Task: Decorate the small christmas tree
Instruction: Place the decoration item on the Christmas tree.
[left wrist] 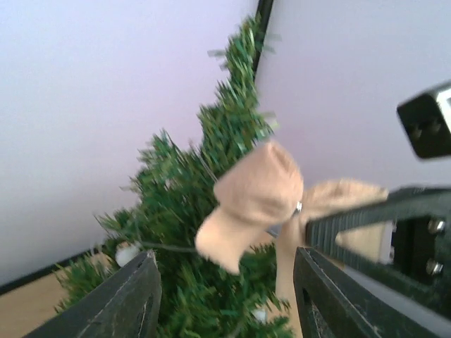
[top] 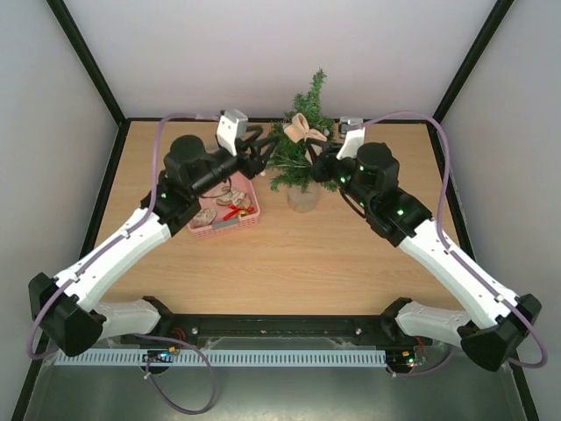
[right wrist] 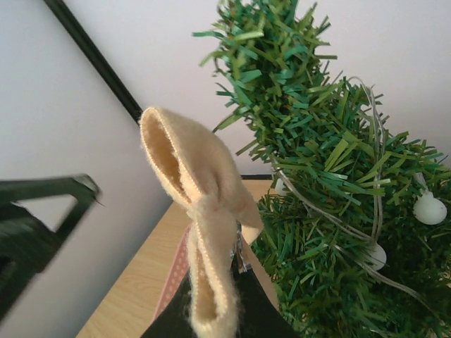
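Observation:
The small christmas tree stands in a pale pot at the back middle of the table. A string of small white lights runs through its branches. My right gripper is shut on a beige fabric bow with a metal clip, and holds it against the tree's upper branches. My left gripper is open and empty just left of the tree. In the left wrist view its fingers frame the tree and the bow.
A pink basket with several ornaments lies left of the tree, under my left arm. Grey walls close the table at the back and on both sides.

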You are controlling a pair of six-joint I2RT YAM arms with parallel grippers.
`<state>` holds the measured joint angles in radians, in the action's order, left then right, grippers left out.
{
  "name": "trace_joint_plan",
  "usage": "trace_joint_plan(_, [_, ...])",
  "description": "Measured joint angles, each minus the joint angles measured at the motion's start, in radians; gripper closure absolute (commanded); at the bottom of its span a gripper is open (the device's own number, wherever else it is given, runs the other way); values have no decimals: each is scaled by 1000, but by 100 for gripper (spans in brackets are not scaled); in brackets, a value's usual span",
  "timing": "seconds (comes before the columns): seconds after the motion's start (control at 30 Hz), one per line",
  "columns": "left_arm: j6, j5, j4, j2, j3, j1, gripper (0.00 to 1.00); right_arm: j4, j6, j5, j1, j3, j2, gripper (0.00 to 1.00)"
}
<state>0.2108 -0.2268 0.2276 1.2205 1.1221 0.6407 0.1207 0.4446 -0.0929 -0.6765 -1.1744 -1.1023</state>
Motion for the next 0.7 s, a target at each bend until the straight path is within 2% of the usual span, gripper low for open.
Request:
trace_joint_plan(0.3, [-61, -53, -90, 119, 189, -83, 49, -32, 111, 45, 0, -52, -135, 98])
trace_joint_plan(0.7, [-123, -93, -138, 265, 252, -99, 53, -42, 180, 84, 0, -76, -208, 98])
